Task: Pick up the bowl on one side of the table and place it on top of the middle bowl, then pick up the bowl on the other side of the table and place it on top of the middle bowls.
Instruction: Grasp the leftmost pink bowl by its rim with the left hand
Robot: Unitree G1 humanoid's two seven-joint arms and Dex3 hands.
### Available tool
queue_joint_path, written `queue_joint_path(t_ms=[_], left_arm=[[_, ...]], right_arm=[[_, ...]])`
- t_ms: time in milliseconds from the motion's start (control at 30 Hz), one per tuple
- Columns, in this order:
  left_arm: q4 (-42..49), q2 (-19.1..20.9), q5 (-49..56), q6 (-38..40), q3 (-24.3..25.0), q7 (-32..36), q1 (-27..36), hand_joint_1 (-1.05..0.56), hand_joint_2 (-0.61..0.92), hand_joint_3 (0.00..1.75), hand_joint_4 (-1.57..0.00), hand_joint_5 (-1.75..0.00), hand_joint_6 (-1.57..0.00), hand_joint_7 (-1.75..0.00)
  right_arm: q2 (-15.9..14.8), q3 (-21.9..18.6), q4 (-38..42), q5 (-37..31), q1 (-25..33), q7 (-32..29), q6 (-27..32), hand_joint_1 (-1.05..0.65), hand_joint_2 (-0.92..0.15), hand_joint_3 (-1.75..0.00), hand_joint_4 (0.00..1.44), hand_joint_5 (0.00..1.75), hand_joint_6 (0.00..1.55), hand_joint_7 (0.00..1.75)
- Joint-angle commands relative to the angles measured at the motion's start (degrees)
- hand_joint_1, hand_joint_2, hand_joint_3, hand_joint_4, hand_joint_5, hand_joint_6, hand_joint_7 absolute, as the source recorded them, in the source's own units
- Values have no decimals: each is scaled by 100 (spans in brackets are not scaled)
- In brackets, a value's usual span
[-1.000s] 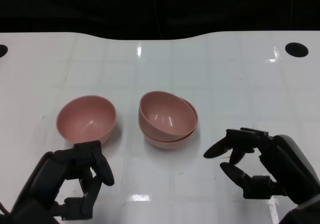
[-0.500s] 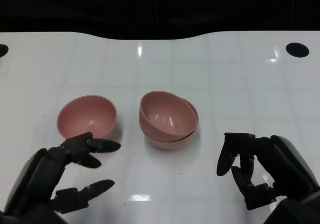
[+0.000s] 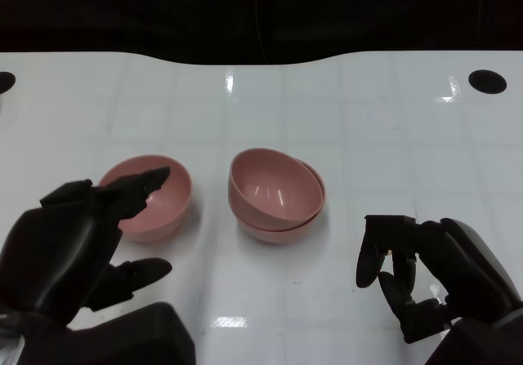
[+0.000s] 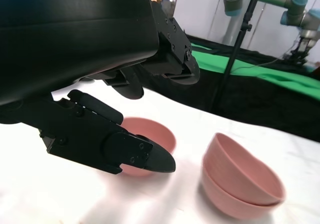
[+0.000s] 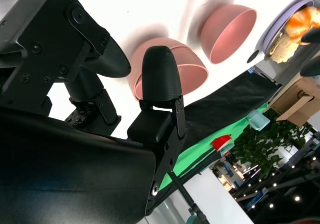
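White glossy table (image 3: pixel 368 120). A single pink bowl (image 3: pixel 163 206) lies just beyond my left hand (image 3: pixel 69 247); two stacked bowls (image 3: pixel 274 195) lie between my hands, nearer my right hand (image 3: pixel 417 267).

In the head view, the left side of the single pink plastic bowl (image 3: pixel 151 198) is covered by the black left hand (image 3: pixel 78 247). The lower bowl of the stacked pink pair (image 3: pixel 278 228) is largely hidden by the tilted upper bowl (image 3: pixel 272 187). The right hand (image 3: pixel 425 271) is cut off by the picture's edge.
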Motion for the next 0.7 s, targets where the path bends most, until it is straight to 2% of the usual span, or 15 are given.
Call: queue_joint_path(t_ms=[33,167,333,700], left_arm=[[24,78,380,261,-117,-148,-185,-55,92,8,-30,-43,-39,0],[382,163,1036,630,-405,-497,-630,-55,92,6,-29,-43,-39,0],[1033,163,1374,814,-703,-590,-1073,-54,92,3,-34,-43,-43,-2],[2521,15,1674,1463,-1406,-998,-2093,-56,92,4,-45,-22,-42,0]], right_arm=[[-50,-74,-38,14,28,5,-8,-1,-13,-167,97,175,81,155],[-34,-73,-49,-1,50,-13,-1,-2,-13,-166,97,175,81,156],[-39,-74,-56,-31,56,-27,-15,-3,-13,-167,97,175,81,155],[-57,-98,-34,-86,79,-58,-77,-3,-12,-168,96,175,81,154]])
